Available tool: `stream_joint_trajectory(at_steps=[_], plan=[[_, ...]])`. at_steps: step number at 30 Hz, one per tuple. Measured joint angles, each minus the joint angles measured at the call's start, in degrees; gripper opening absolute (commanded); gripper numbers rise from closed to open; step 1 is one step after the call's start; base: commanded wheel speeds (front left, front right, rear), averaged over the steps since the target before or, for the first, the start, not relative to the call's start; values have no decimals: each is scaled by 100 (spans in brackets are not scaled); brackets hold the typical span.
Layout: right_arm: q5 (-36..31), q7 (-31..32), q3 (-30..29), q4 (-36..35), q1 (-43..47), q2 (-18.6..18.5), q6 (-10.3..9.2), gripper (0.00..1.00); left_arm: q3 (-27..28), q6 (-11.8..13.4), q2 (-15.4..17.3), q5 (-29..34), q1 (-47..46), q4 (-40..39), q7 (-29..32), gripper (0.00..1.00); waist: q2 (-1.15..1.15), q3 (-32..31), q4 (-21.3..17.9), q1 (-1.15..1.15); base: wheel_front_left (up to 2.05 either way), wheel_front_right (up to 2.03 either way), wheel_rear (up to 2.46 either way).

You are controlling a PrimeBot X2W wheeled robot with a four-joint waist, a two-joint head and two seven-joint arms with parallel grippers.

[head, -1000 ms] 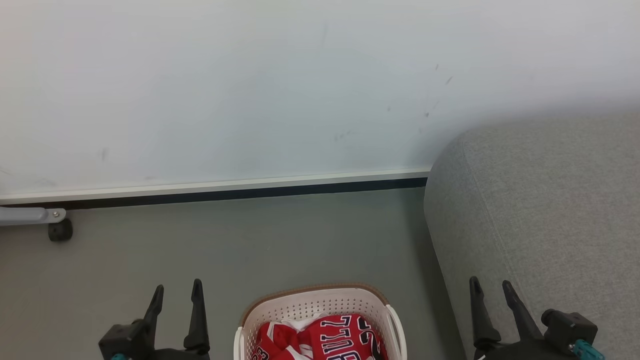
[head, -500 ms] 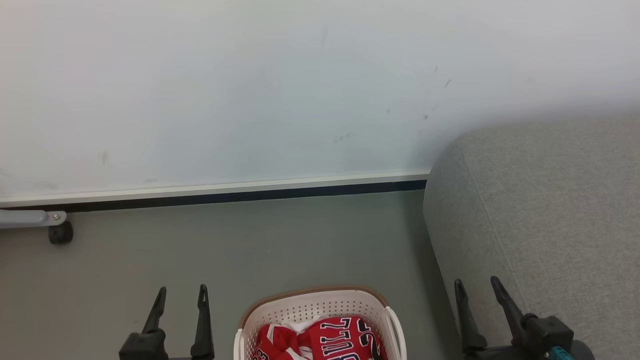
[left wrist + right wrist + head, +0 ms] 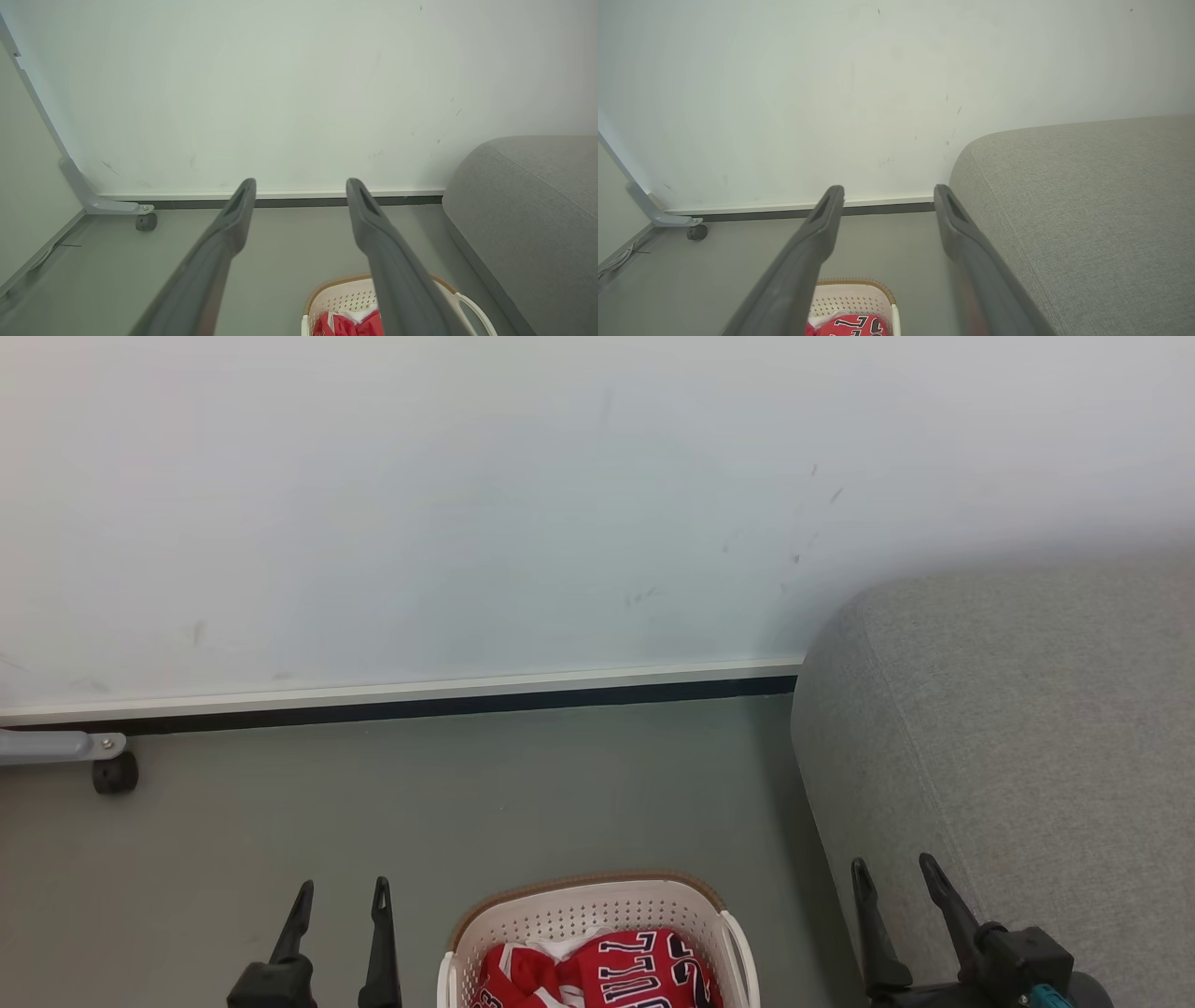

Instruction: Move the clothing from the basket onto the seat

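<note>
**Left gripper** [image 3: 343, 887]: both fingers are spread wide apart. The gap between them is empty and the gripper holds nothing. It hangs over the bare floor [image 3: 523, 784], left of the basket [image 3: 588, 879] and clear of its rim. In the left wrist view, the left gripper [image 3: 301, 184] points toward the wall [image 3: 280, 93]. The right-hand finger crosses in front of the basket [image 3: 343, 298].

**Right gripper** [image 3: 892, 863]: both fingers are spread wide apart and grip nothing. It sits right of the basket and is seen against the lower side face of the sofa [image 3: 1027, 728]. Whether it touches the fabric cannot be told. In the right wrist view, the right gripper [image 3: 888, 189] frames the strip of floor between basket and sofa.

**Clothing** [image 3: 607, 971]: red fabric with white trim lies crumpled inside the basket, below its rim. Dark, white-edged letters face up. No garment lies on the sofa.

**Basket**: cream plastic with rows of small holes and a brown rim. It stands on the floor between the two grippers, near the sofa's rounded corner but apart from it.

**Surroundings**: the sofa's far end meets the wall. A pale baseboard [image 3: 420, 691] with a dark strip beneath it runs along the wall's foot. At far left, a grey bracket [image 3: 56, 745] carries a small black wheel [image 3: 115, 773] that rests on the floor.
</note>
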Motion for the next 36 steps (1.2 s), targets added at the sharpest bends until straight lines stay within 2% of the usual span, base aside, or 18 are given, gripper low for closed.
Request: stream_joint_trajectory(at_steps=[20,36], plan=[[-111,0,-144,-156,35,-12,8,100,-112,-207,-34,118,-4,53,0,100,0,241,-20,0,0,0,0],[-260,-1,-461,-740,-289,-209,7,100,-610,-445,-89,428,-778,737,0,100,0,1328,-146,1,0,0,0]])
